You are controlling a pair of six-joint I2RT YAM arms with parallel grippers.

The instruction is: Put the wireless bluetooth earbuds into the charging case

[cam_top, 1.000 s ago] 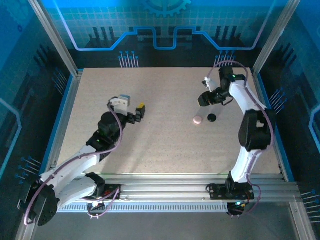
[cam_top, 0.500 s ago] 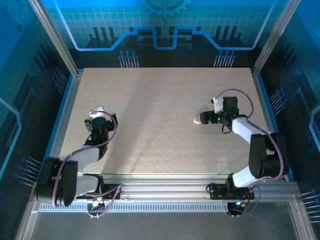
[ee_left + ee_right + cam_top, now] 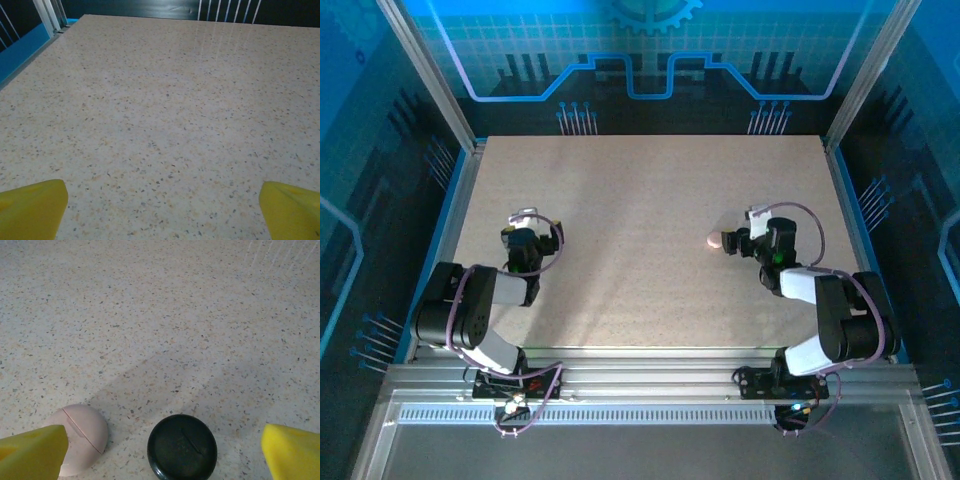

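Right gripper (image 3: 161, 452): jaws spread wide, pinching nothing, low over speckled table (image 3: 165, 315). Charging case (image 3: 82, 436): pale pink, closed, seam visible, flat on table right of centre, at inner edge of one yellow fingertip (image 3: 31, 452); contact unclear. Black round puck (image 3: 182, 446): just beside case, between fingertips. Left gripper (image 3: 160, 210): spread wide too, holding nothing, low over table, well apart from case.

The charging case (image 3: 82, 432) lies just left of a disc (image 3: 182, 446).
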